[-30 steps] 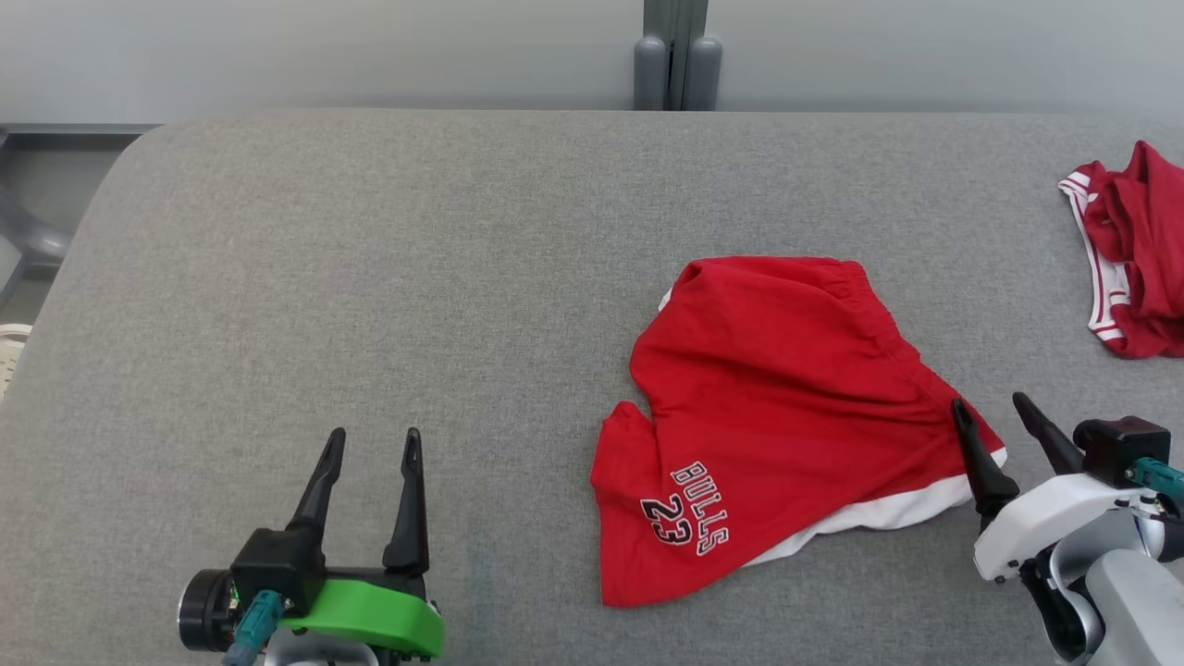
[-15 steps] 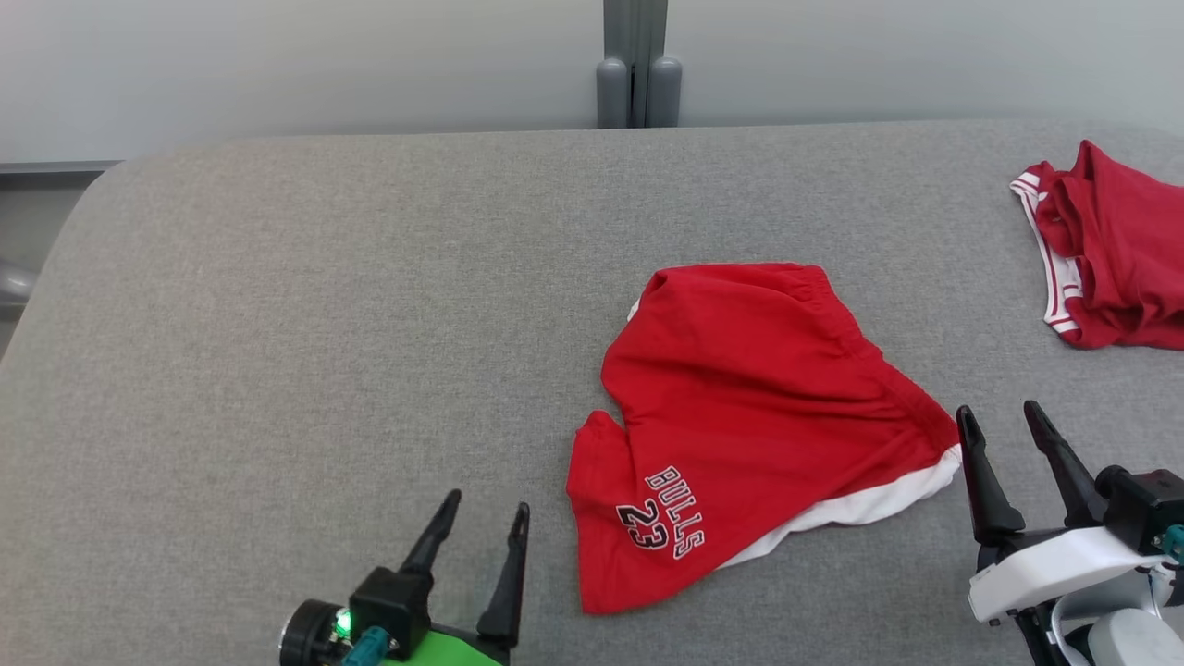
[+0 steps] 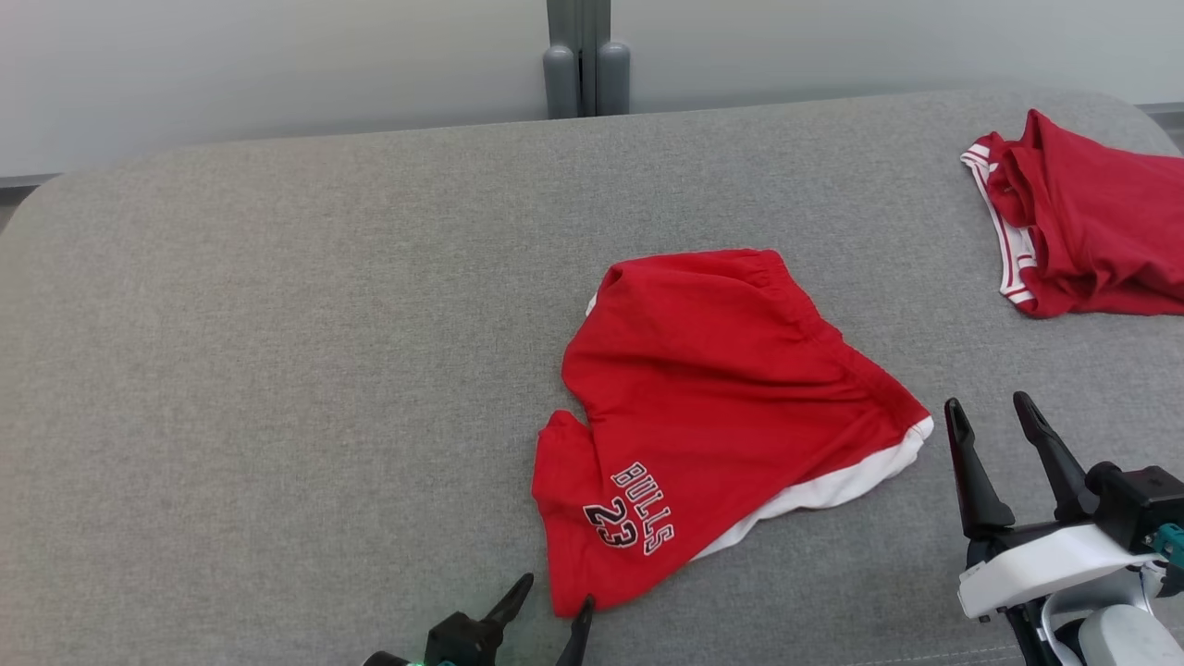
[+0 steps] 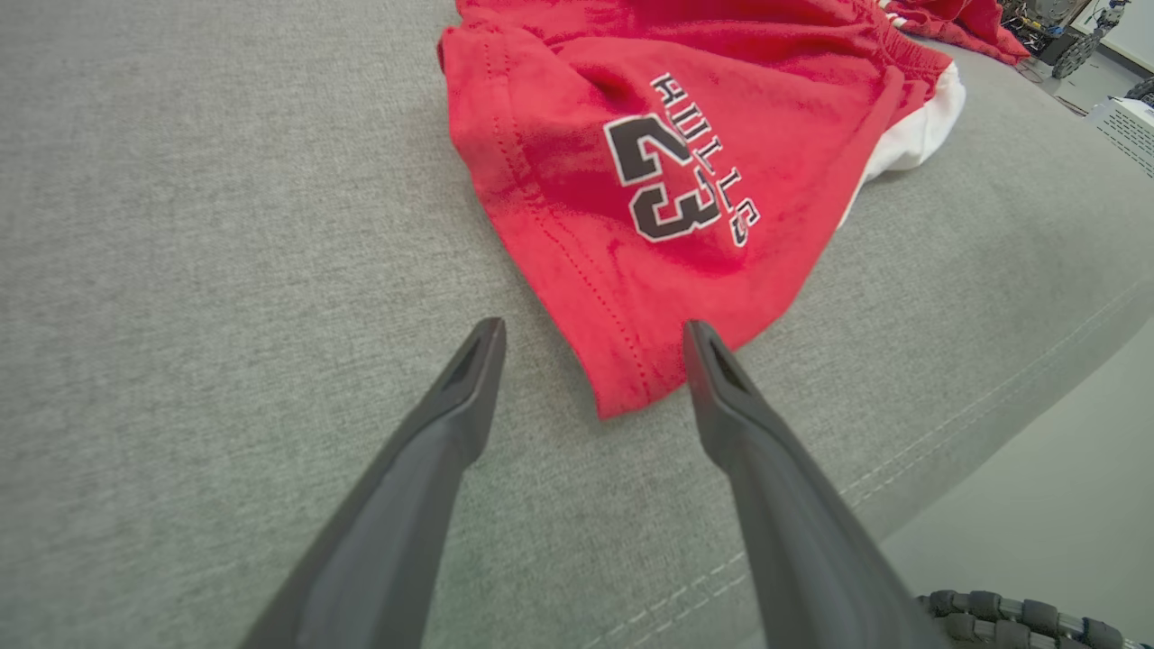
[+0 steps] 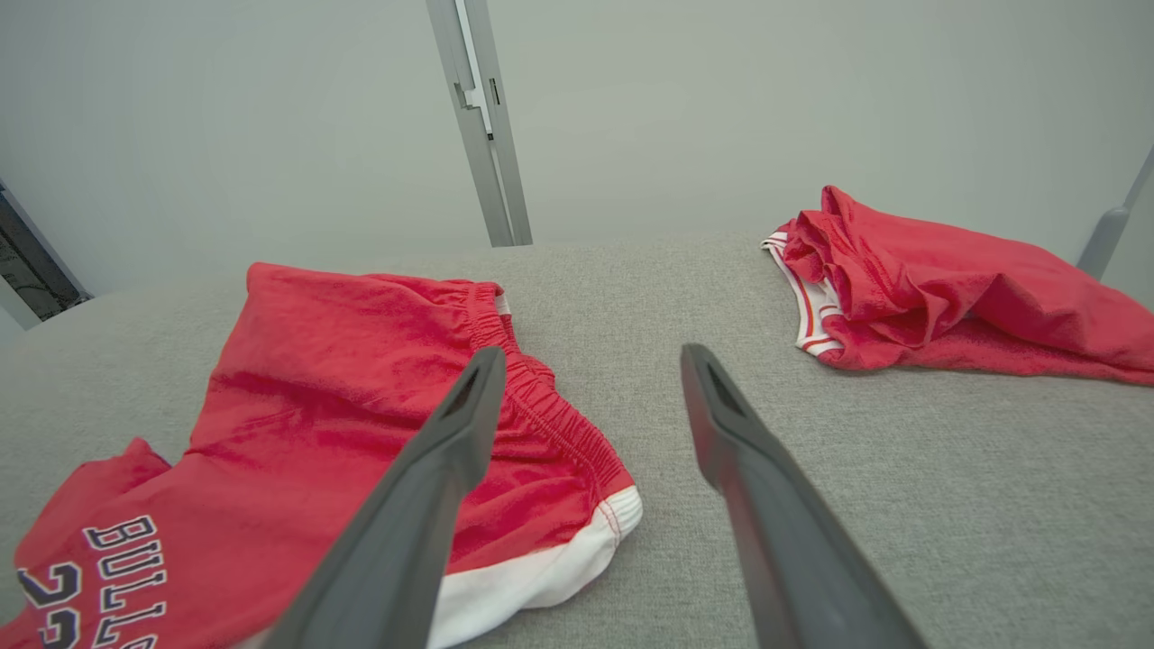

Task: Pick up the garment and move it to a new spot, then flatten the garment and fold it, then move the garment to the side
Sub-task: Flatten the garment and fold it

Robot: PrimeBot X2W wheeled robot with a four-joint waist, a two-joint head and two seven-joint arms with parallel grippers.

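Grey counter (image 3: 277, 324), red shorts (image 3: 731, 388) crumpled; left tool (image 4: 592, 326) spread astride near hem corner, right tool (image 3: 987, 401) spread too. Risk: shallow bite slips off thin hem.

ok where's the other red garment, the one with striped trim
In the head view the striped-trim red garment lies bunched at the far right of the grey fabric surface, beyond the right gripper and apart from the Bulls shorts.

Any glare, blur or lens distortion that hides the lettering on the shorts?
Head view: soft even light, sharp, lettering on the shorts legible. Left wrist view: wide-angle stretch, left gripper's fingers loom large, print crisp. Right wrist view: no glare, lettering cropped at the edge.
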